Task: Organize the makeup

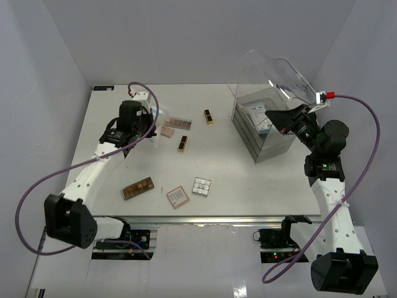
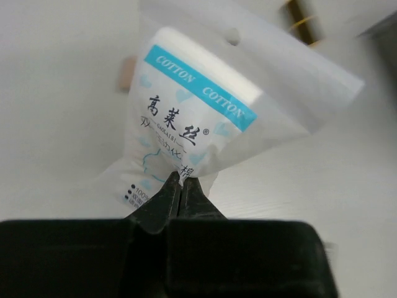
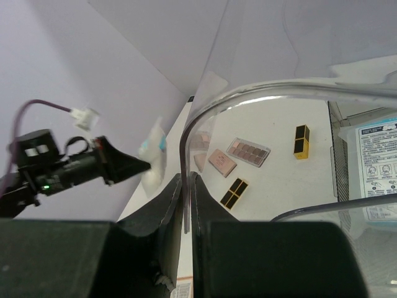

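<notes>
White table [image 1: 248,186] between grey walls [image 1: 186,37]: left hand [image 2: 180,181] pinches cotton packet [image 2: 186,118], right hand [image 3: 185,180] pinches clear lid [image 1: 273,73].

The white-blue packet [image 2: 198,118], printed COTTON on a blue band, is held over the far left of the desk [image 1: 248,186], its bottom edge pinched by the left tool [image 2: 180,184]. Just beside it lie a pink pan palette [image 1: 180,123] and a pinkish square compact [image 1: 169,131]. The far dark-gold piece [image 1: 209,117] lies to their right, the near dark-gold piece [image 1: 182,144] below them. Toward the near edge, left to right, lie a brown pan palette [image 1: 137,188], a second pinkish compact [image 1: 177,197] and a silvery grid palette [image 1: 201,185]
</notes>
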Motion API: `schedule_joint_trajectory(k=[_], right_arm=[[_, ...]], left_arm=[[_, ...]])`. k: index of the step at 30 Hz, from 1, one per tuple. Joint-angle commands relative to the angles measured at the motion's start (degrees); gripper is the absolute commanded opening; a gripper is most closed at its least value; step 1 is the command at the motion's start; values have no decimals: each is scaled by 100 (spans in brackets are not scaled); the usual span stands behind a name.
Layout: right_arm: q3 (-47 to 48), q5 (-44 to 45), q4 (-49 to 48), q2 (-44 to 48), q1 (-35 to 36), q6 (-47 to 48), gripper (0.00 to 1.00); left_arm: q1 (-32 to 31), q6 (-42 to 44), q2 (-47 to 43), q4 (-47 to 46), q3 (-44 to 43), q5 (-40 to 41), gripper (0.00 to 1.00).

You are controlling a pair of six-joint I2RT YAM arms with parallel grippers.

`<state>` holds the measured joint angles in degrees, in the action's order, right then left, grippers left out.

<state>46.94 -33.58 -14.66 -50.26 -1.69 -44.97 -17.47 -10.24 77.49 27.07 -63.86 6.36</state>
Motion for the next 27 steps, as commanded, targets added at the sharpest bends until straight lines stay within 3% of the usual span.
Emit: schedule_joint_trajectory(k=[1,3,6,12,27], right_arm=[[43,-87,-486,192,-38,-61,12],[44,-87,-478,192,-42,-64,12],[53,-87,-477,192,-42,-64,12],[70,-88,-451,217,-59,-64,12],[61,-98,-477,193,-103,-84,12]], left_arm=[[-25,-1627,-731,-1539,310,-3422,0],[-65,-2478,-625,-2875,637,-4223,0],[-358,-3634,-206,-4102,952,-4751,0],[-875,-5234,1016,-6246,824,-4962,0],[-1826,-7571,4145,-8637,-1164,-4918,0]])
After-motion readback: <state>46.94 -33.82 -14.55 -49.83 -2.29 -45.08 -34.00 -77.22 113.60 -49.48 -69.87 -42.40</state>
